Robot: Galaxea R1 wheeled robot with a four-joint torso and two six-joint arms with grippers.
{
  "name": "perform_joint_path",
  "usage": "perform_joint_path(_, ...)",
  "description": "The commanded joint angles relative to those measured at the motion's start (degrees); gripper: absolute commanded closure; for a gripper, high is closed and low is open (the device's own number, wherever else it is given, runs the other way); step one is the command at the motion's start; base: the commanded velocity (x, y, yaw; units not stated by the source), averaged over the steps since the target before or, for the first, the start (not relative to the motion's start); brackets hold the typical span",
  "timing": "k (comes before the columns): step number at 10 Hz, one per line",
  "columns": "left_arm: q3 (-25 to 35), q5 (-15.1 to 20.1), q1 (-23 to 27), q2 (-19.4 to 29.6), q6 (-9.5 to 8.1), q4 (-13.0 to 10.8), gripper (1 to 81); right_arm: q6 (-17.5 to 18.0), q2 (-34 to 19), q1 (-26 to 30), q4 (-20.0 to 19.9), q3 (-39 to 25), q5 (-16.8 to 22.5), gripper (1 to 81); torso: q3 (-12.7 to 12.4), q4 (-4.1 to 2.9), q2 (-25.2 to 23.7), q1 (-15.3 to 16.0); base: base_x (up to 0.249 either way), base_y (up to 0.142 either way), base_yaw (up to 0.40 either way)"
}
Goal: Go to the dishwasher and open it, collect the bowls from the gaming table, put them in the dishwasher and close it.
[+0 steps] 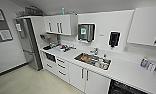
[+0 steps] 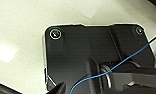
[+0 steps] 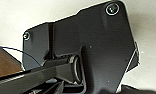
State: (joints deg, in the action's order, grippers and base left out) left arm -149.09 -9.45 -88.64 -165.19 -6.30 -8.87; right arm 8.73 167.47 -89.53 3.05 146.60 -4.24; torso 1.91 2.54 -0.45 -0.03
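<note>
from the head camera i'm looking down a white kitchen run, and the dishwasher (image 1: 124, 88) sits at the lower right under the white counter (image 1: 124, 68), showing a dark front or opening, i can't tell which. along the counter there's a steel sink (image 1: 93, 60) full of dishes, a paper towel dispenser (image 1: 85, 32) and a black dispenser (image 1: 114, 39) on the wall above, and a tall fridge (image 1: 29, 43) at the far left. both wrist cameras give me pale floor behind the robot's own dark plate, so i can't tell how either claw stands.
</note>
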Motion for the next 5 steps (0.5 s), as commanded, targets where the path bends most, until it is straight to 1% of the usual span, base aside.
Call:
perform_joint_path(1,0.55,2.42,2.19,1.18,-0.29,0.0,1.0,-0.2,-5.11,1.76,0.13,-8.19,1.87,1.0,0.0,0.0,0.0,0.03,0.0,0.0,0.384)
perform_joint_path(5,0.21,3.03,2.19,0.83,-0.38,-0.44,1.0,-0.29,-4.84,1.5,0.82,-8.19,1.87,1.0,0.0,0.0,0.0,0.03,0.0,0.0,0.384)
